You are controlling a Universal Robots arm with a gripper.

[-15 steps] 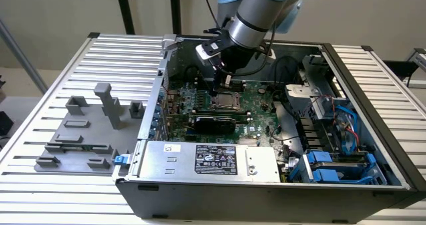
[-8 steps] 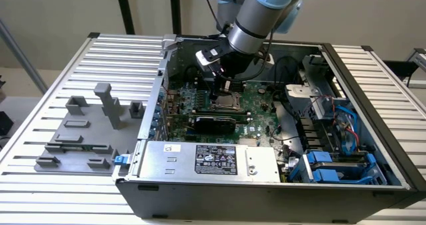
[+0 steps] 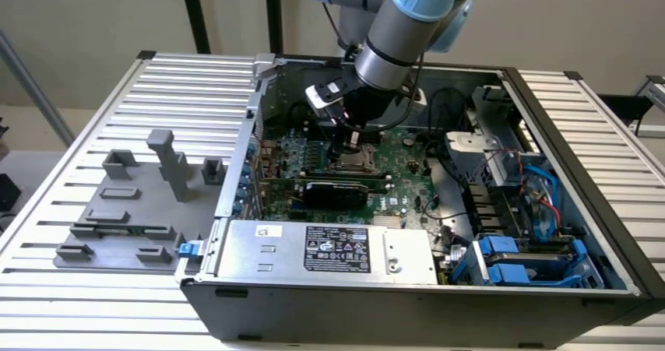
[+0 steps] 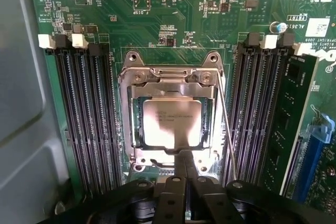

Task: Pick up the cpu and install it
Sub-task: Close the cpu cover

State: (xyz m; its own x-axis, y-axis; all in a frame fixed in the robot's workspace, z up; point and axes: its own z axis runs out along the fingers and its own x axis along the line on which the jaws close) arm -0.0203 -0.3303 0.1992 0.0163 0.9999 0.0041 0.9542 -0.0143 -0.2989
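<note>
Cpu [image 4: 172, 123] lies in the socket [image 4: 173, 88], closed pincer [image 4: 184, 157] over its edge.

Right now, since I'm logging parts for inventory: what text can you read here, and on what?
"DEBUG": printed on the motherboard.
"COPYRIGHT 2009": motherboard, beside its white sticker.
cpu lid marking: too faint to read.
Power supply label: too small to read.

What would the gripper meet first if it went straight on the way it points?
Probably the cpu, lying in the socket just ahead of the gripper, close to the chip's edge; depth is unclear.
</note>
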